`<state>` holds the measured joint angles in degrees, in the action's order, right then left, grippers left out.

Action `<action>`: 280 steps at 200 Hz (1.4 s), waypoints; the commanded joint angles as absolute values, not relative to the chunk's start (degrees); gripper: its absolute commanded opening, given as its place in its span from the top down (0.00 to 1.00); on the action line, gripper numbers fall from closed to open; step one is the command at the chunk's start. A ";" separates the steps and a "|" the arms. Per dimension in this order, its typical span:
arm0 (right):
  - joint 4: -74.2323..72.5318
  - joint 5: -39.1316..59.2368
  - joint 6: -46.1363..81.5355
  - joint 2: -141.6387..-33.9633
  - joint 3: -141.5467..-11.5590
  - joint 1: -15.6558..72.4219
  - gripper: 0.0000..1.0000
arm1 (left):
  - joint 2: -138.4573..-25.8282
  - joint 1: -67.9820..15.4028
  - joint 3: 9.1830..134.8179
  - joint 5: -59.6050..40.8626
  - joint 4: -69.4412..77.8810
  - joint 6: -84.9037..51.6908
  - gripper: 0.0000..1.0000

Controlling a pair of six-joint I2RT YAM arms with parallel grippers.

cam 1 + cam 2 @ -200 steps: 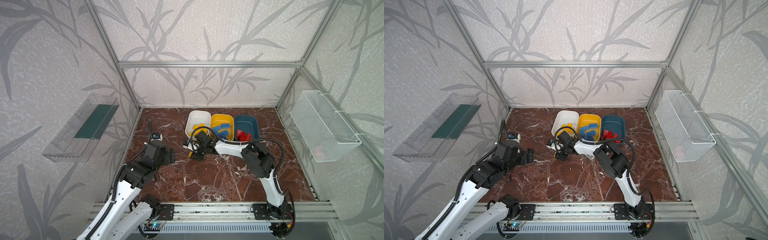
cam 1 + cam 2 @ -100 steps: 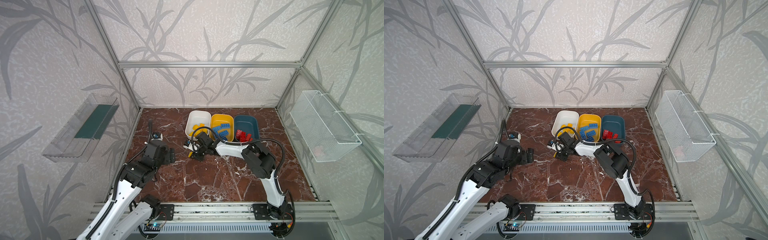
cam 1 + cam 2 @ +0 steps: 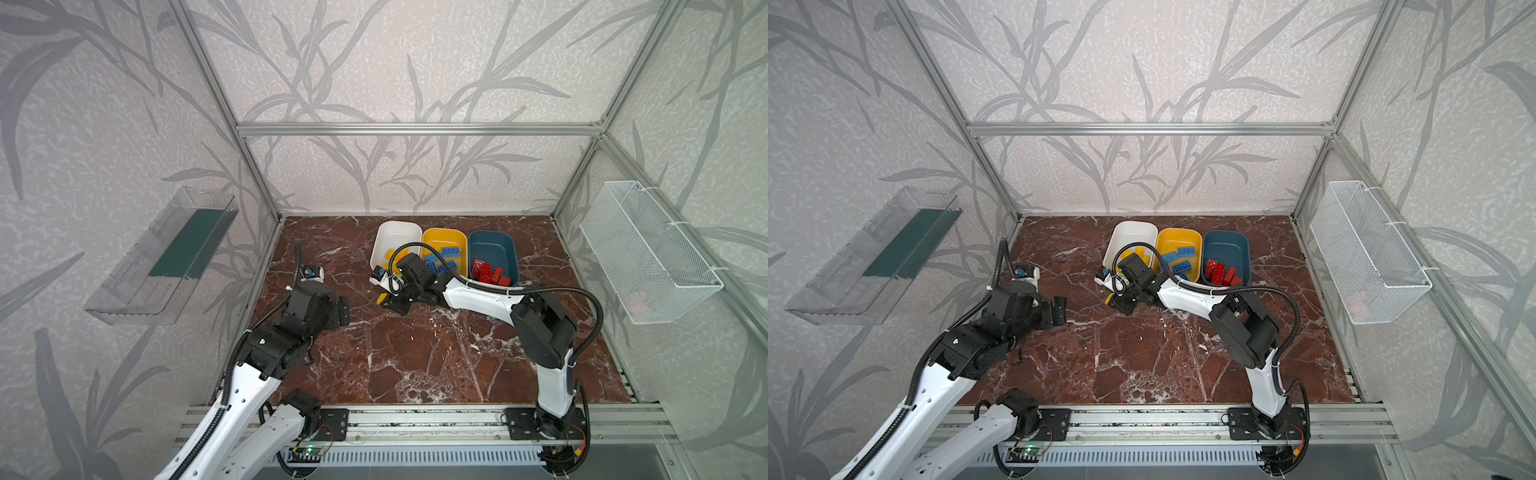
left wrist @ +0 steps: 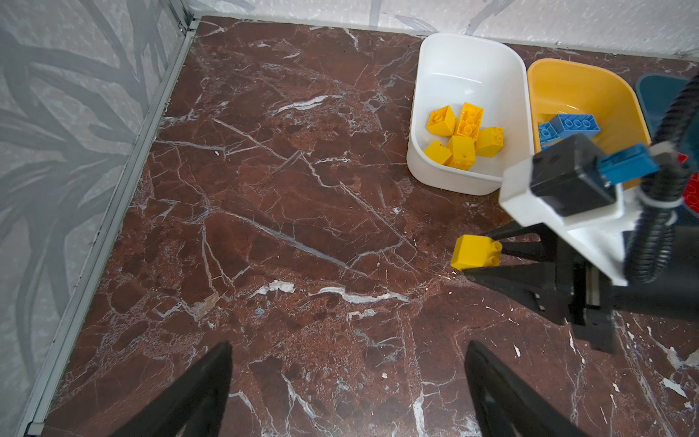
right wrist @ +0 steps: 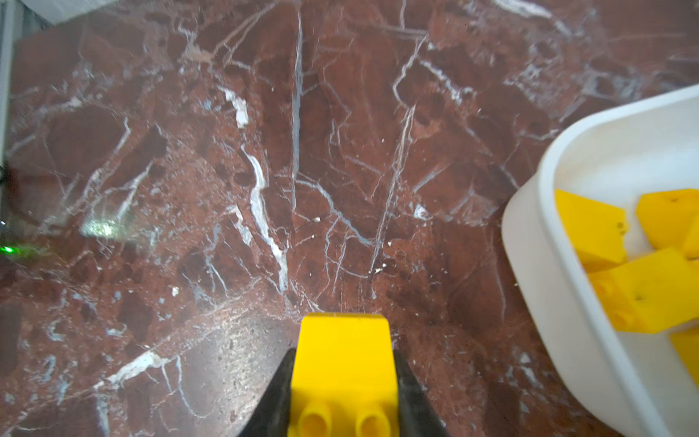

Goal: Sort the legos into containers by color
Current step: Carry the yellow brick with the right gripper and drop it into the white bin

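Observation:
My right gripper [image 5: 343, 355] is shut on a yellow lego [image 5: 344, 363], studs toward the camera, low over the marble just in front of the white container [image 3: 395, 235]. The left wrist view shows the same lego [image 4: 476, 252] pinched between the black fingers. Several yellow legos [image 4: 463, 132] lie in the white container [image 4: 469, 68]. Blue legos [image 3: 446, 257] lie in the yellow container [image 3: 444, 239], and red legos [image 3: 488, 270] in the teal container [image 3: 490, 245]. My left gripper [image 4: 348, 346] hangs open and empty over bare floor at the left [image 3: 343, 309].
A white wire basket [image 3: 648, 257] hangs on the right wall and a clear tray [image 3: 166, 257] on the left wall. Aluminium frame posts edge the marble floor, and a metal rail [image 3: 415, 419] runs along the front.
The right jaws have closed the last bit onto the yellow lego. The left arm has not moved.

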<state>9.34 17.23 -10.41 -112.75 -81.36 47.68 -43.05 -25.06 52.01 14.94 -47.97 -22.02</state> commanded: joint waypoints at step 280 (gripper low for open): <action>44.05 1.76 4.20 -150.89 -146.75 36.74 0.70 | -43.55 -24.75 51.17 14.76 -47.87 -21.27 0.05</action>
